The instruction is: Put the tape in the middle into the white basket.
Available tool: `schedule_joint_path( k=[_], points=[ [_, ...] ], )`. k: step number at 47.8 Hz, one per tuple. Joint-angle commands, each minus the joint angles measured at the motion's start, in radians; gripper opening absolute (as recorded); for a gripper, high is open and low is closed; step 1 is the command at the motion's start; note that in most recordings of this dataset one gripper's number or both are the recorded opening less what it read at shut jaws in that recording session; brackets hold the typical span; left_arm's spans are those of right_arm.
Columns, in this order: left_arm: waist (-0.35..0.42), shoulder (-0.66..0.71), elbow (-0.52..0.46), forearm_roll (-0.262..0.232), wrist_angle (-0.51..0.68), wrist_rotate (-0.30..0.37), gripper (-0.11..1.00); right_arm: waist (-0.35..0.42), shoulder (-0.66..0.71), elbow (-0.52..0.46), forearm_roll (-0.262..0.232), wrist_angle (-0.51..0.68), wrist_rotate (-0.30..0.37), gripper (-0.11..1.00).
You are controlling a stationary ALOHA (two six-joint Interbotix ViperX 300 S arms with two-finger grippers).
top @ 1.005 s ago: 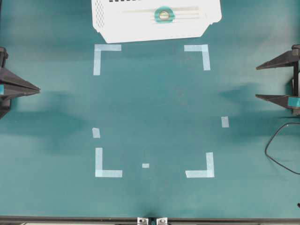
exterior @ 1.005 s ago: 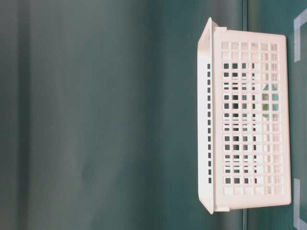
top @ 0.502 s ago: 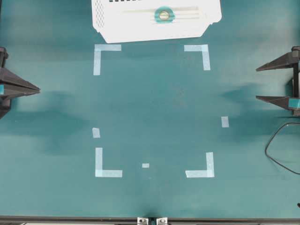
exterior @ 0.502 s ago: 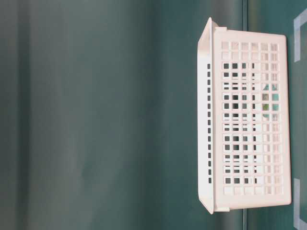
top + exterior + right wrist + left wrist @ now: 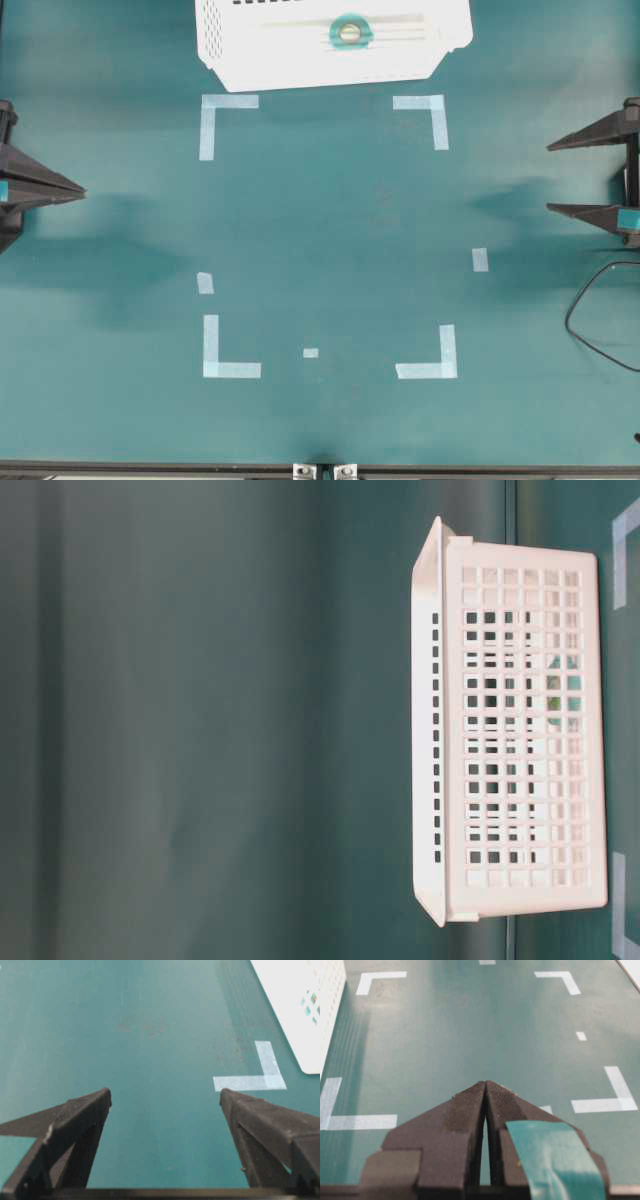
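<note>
The teal tape (image 5: pixel 350 32) roll lies inside the white basket (image 5: pixel 270 55) at the top middle of the overhead view; through the basket's lattice wall (image 5: pixel 520 880) a bit of teal shows in the table-level view. My left gripper (image 5: pixel 80 190) rests at the left edge, shut, tips touching with nothing between them (image 5: pixel 485 1083). Far over at the right edge stands my right gripper (image 5: pixel 550 177), open and holding nothing, its fingers wide apart over bare mat (image 5: pixel 165 1097). Both grippers are far from the basket.
Pale tape corner marks (image 5: pixel 230 102) (image 5: pixel 428 368) outline a rectangle on the teal mat, with small strips (image 5: pixel 480 260) (image 5: pixel 311 353) near it. A black cable (image 5: pixel 585 330) loops at the right edge. A basket corner (image 5: pixel 295 1005) shows in the right wrist view.
</note>
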Motion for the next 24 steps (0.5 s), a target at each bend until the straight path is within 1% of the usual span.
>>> schedule_joint_path(
  k=[1, 9, 24],
  points=[
    [-0.003, 0.008, -0.012, -0.002, -0.005, 0.002, -0.11, 0.002, -0.002, -0.018, -0.002, 0.000, 0.000, 0.99],
    [-0.002, 0.008, -0.012, -0.002, -0.005, 0.002, -0.11, 0.002, -0.015, -0.020, -0.002, 0.023, 0.002, 0.99],
    [-0.003, 0.008, -0.012, -0.002, -0.005, 0.002, -0.11, 0.002, -0.015, -0.014, 0.000, 0.023, 0.002, 0.99]
  ],
)
